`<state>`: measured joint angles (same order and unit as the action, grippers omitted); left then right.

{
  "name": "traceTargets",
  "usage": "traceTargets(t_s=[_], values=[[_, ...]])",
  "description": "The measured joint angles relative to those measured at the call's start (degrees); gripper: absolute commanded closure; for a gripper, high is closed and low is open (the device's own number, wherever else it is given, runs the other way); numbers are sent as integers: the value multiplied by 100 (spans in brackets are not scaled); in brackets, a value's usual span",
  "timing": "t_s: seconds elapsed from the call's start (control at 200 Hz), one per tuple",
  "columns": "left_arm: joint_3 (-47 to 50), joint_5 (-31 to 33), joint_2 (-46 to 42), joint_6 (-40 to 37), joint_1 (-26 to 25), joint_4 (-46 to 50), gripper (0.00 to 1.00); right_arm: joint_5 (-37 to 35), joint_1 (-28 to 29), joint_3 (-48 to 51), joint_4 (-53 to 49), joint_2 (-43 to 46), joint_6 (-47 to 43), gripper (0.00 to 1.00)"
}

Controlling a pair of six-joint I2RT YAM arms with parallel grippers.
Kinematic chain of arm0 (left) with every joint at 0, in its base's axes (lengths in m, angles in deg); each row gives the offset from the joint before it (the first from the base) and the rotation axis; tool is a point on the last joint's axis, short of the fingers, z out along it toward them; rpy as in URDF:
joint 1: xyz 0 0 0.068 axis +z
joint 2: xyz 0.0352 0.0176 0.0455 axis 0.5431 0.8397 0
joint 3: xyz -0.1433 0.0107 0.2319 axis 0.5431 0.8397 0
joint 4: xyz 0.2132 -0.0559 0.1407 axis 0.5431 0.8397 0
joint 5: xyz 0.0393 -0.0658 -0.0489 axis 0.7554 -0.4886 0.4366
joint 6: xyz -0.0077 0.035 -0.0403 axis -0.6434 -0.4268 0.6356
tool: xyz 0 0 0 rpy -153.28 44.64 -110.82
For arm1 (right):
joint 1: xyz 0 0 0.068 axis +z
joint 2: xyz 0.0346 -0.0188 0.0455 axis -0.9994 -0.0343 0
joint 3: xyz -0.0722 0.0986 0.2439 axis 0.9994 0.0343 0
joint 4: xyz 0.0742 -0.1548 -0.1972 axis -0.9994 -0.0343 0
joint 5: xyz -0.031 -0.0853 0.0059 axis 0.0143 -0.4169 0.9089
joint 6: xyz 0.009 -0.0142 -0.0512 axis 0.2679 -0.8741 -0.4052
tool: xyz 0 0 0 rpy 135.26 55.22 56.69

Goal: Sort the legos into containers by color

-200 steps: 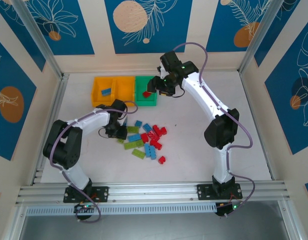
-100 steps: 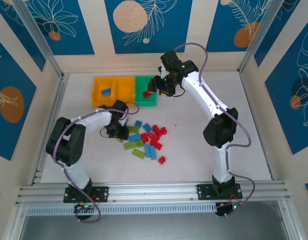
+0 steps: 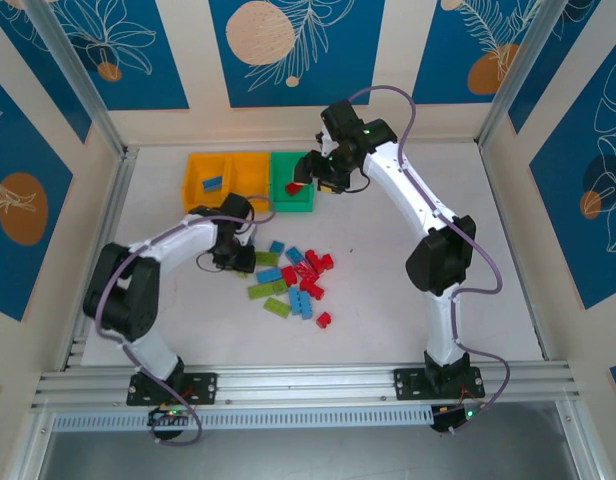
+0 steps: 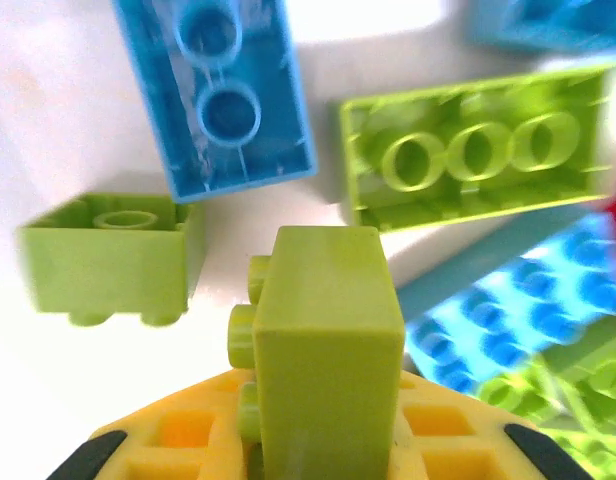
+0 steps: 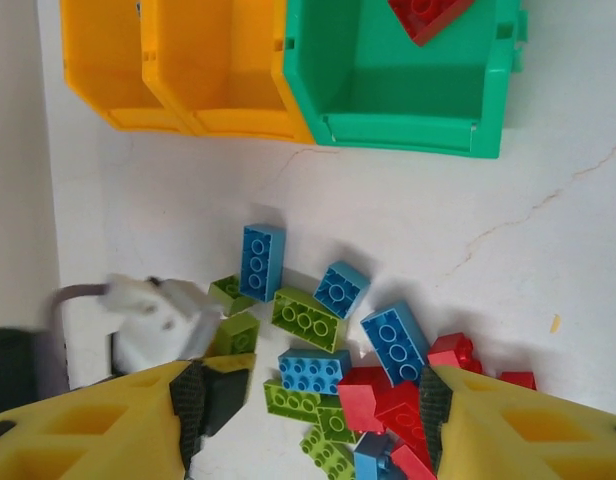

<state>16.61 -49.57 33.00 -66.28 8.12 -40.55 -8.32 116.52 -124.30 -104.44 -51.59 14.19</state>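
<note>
At the pile's [image 3: 293, 280] nine o'clock edge, left hand [image 3: 230, 262] grips a light green brick [image 4: 328, 340]: pick made. Next, probably lift it to the middle yellow bin [image 3: 250, 178]. Right hand [image 5: 310, 400] gapes empty over green bin [image 5: 408, 140].

Blue patterned walls [image 3: 138, 50], white tabletop [image 3: 378, 300].

I see the white table [image 3: 438, 200] carrying the green bin [image 3: 288, 207] at its far side, with two orange-yellow bins [image 3: 250, 178] in a row touching its left side. On the near side of the green bin, well apart from it, the loose legos [image 3: 293, 280] lie heaped in red, blue and light green. One red brick [image 3: 323, 320] sits farthest from that bin.
</note>
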Motion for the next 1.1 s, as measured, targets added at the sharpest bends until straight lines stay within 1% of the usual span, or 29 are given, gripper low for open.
traceTargets(t_s=[0.1,0.21,0.305,0.44,0.54,0.595,0.7,0.845,0.975,1.1], values=[[-682,7,-446,52,79,94,85,74,50,219,76,59,2,38],[-1904,146,-175,87,278,68,86,133,120,382,160,79,48,38],[-2938,337,553,90,511,-2,87,146,164,411,205,79,81,38],[-4332,562,2046,114,743,-13,86,81,177,411,212,79,90,38],[-5158,632,3021,153,815,55,80,-26,177,485,212,114,90,38],[-5504,632,3434,219,833,107,74,-98,181,616,199,190,90,38],[-5967,625,3899,304,844,223,66,-282,205,1049,192,435,94,35],[-6247,581,3947,398,844,350,58,-527,267,1969,267,977,133,32],[-6258,535,3709,417,844,411,54,-713,363,2953,404,1453,131,30],[-5827,455,3029,415,844,439,55,-804,448,3720,555,1602,129,31]])
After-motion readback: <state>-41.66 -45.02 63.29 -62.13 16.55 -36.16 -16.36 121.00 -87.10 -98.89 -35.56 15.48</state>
